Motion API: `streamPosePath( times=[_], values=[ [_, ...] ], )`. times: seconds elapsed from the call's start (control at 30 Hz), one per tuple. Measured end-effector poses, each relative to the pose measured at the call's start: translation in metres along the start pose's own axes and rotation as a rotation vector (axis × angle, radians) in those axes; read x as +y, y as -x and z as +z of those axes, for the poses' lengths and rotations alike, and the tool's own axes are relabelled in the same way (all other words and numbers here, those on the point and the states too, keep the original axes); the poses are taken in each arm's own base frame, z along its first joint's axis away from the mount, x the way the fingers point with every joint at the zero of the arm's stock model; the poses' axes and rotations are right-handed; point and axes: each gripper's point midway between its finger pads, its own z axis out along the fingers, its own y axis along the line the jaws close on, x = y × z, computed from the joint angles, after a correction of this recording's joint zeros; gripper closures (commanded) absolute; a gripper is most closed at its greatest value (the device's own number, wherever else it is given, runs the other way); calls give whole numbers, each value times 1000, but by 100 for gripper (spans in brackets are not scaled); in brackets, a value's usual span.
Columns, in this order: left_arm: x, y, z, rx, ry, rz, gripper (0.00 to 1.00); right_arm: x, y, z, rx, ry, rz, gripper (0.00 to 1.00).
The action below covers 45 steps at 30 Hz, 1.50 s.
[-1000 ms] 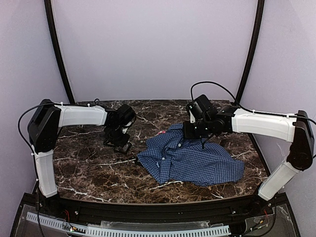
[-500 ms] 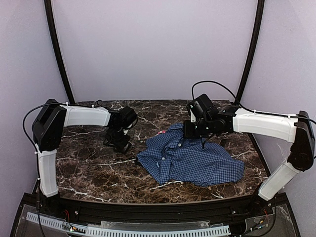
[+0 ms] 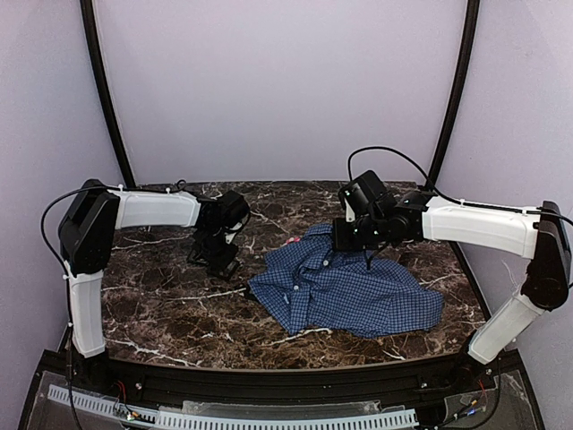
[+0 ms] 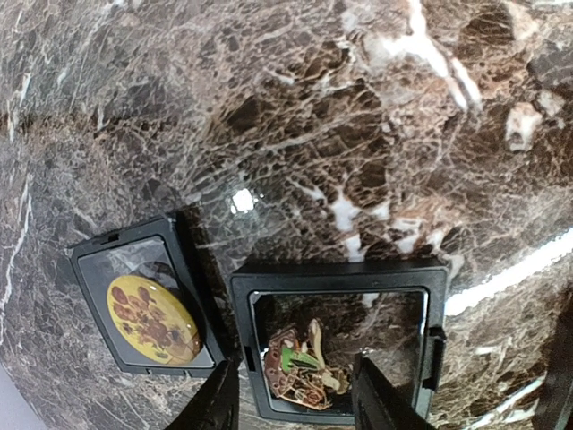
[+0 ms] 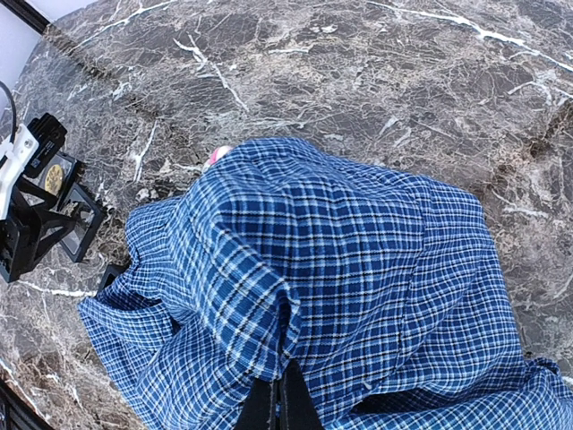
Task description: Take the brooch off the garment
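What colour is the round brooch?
Round brooch: yellow with brownish flowers; left wrist view shows it best.

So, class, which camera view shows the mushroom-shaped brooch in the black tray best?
The left wrist view: the mushroom-shaped brooch lies close up in the black tray, shape and colours clear. In the top view the left gripper hides it. The right wrist view shows the tray small at its left edge, the brooch indiscernible.

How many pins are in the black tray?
1: a brown-and-green pin; the round yellow pin is in a separate black frame.
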Motion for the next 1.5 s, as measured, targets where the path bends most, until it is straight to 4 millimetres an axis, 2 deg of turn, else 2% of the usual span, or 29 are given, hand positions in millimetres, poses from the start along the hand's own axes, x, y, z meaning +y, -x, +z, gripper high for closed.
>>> streamPosePath(
  times=[0.07,0.2,0.43,0.57,0.67,0.77,0.9,0.97,1.07,1.2,1.4,1.43,1.5],
  values=[
    [-3,1,-2,0,-21,-7,43,0,0,0,0,0,0,100],
    [-9,0,-9,2,-67,-17,36,0,0,0,0,0,0,100],
    [-17,6,-37,-45,-160,-42,32,4,5,-3,-7,11,-6,100],
    [-22,8,-60,-89,-232,-56,31,12,10,-8,-12,51,-26,100],
    [-29,14,-87,-155,-313,-59,29,24,14,-21,-22,124,-59,100],
    [-39,27,-128,-279,-441,-52,25,45,20,-43,-33,253,-93,100],
    [-58,48,-203,-500,-678,-19,20,71,24,-67,-28,421,-129,100],
    [-67,55,-234,-589,-789,3,20,82,24,-76,-12,493,-143,100],
    [-80,57,-257,-646,-917,39,17,94,26,-89,-5,566,-154,100],
    [-98,45,-255,-615,-1006,77,15,100,37,-111,-34,630,-150,100],
    [-116,7,-218,-489,-1029,84,14,105,61,-145,-126,705,-133,100],
    [-118,1,-212,-470,-1028,81,15,107,63,-148,-133,717,-132,100],
    [-121,-8,-204,-442,-1028,78,27,110,65,-151,-138,735,-132,100]
  ],
)
